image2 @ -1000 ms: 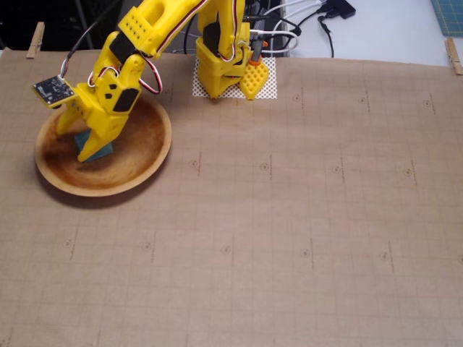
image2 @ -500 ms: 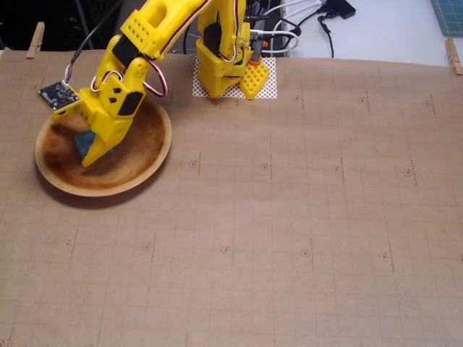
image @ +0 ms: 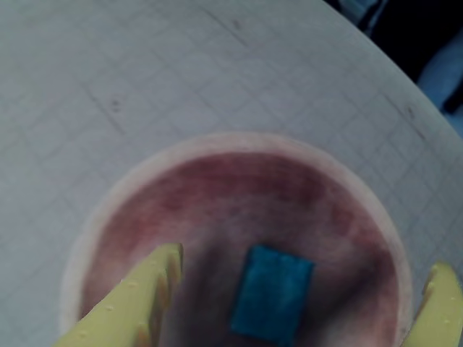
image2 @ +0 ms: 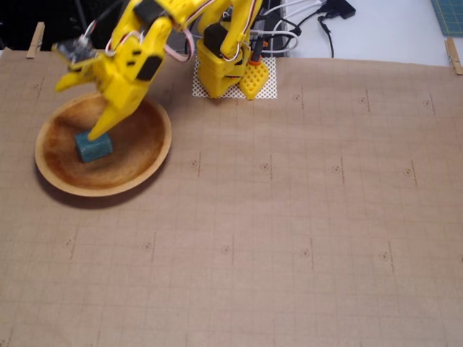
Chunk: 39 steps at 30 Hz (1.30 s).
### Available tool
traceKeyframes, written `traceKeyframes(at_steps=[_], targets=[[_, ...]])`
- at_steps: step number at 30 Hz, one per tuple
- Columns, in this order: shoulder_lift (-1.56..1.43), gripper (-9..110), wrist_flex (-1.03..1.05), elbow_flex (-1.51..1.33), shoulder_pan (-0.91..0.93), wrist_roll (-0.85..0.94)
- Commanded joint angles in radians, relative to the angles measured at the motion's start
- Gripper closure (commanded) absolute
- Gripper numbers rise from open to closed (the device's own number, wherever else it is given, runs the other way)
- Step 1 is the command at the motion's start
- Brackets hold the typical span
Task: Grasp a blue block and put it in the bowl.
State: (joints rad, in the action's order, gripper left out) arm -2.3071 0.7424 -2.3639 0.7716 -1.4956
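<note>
The gripper (image: 304,289) fills the bottom of the wrist view, its yellow fingers (image: 137,303) spread wide and holding nothing. Between them the blue block (image: 273,293) lies flat on the floor of the wooden bowl (image: 130,188), which sits on the paper-covered tabletop (image2: 304,231). The release step looks done; next I judge the arm only needs to lift clear without nudging the rim. In the wrist view the block's long axis runs nearly up-down, tilted slightly right at the top

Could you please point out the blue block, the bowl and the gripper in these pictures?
blue block (image: 272,293): wrist view, middle of its top face.
bowl (image2: 158,155): fixed view, its right rim.
gripper (image: 304,289): wrist view, midway between the yellow fingertips.
</note>
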Motion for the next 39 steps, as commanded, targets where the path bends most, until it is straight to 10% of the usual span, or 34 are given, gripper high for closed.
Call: traceKeyframes(at_steps=[1, 26, 39], targets=[[-0.198, 60, 0.114, 0.087, -0.023, 0.005], [-0.857, 60, 0.669, 0.123, -0.489, -0.049], [-0.989, 86, 0.802, 0.109, -0.732, -0.044]])
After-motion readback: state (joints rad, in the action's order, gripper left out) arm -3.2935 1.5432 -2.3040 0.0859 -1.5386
